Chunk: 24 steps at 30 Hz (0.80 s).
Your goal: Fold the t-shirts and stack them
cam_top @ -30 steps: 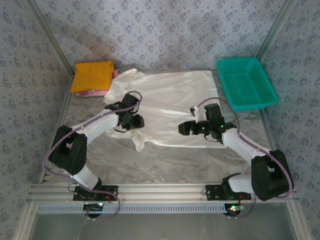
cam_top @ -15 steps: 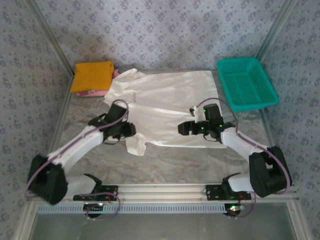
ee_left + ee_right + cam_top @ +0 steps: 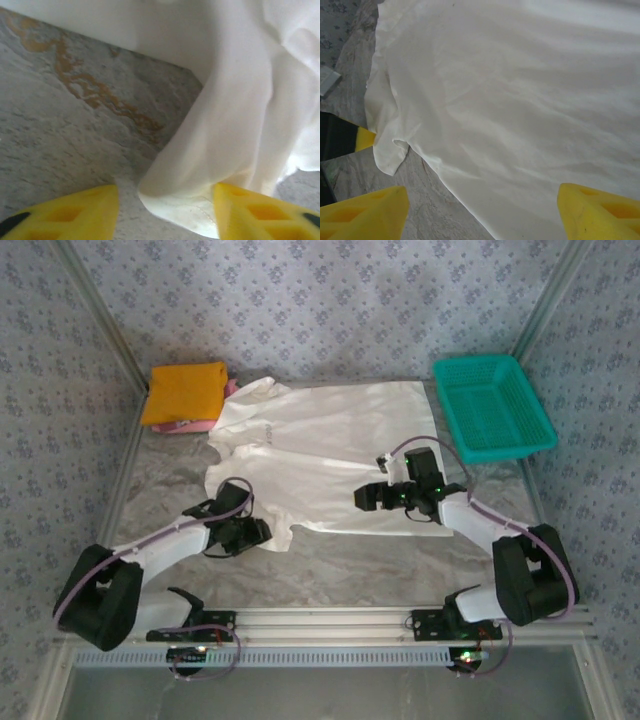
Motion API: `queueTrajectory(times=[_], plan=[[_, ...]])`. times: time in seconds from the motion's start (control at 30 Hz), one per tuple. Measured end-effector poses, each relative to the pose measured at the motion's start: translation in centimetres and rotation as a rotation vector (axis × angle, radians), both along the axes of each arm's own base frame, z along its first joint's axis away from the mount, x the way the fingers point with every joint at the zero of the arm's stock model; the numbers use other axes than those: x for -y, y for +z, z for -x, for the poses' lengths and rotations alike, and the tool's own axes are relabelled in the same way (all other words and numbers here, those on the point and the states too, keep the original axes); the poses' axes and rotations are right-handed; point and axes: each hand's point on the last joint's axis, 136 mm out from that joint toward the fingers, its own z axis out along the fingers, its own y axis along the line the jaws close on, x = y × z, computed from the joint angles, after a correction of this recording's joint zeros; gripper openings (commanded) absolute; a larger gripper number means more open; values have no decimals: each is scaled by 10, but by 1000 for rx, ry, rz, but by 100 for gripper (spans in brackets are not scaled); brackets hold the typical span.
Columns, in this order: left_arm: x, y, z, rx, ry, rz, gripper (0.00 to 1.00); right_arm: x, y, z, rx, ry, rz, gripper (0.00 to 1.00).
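Left wrist: white t-shirt [image 3: 240, 100] sleeve tip between spread left fingers [image 3: 65, 216]; right fingers [image 3: 600, 210] spread over its body.

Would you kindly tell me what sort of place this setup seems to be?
Probably a robot test cell rather than a home: an aluminium rail fronts a marble-look table, patterned walls close it in, and a t-shirt lies spread on it.

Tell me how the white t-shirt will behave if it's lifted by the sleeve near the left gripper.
Probably floppy: the white t-shirt lies in soft folds, and its sleeve curls limply on the table. Likely light, since the cloth looks thin. Pushed, it would probably bunch up rather than slide whole.
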Motion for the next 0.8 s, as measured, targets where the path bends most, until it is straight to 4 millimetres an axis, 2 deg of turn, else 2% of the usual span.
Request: queueTrajectory(times=[0.2,0.23,0.37,0.4,0.5,0.57,0.63,0.73,0.8], plan=[[-7,-5,0,-57,-17,-86,7,1,8,0,24,-2,-6,81],[-4,-5,-3,-52,-30,-81,0,1,8,-1,26,-4,-5,81],[23,18,-27,48,-98,-33,0,11,8,-1,26,-49,16,82],[24,25,-31,77,-100,-23,0,18,8,-2,24,-82,23,85],[16,54,-36,163,-68,-4,0,54,11,-6,4,-254,75,90],[5,73,-37,218,-36,6,0,83,15,-6,-22,-390,107,88],[-9,86,-35,253,-6,0,0,122,15,-3,-71,-557,137,87],[-22,88,-26,238,4,-29,0,175,3,13,-185,-778,189,85],[-28,83,-18,205,1,-53,0,200,-10,27,-275,-875,215,84]])
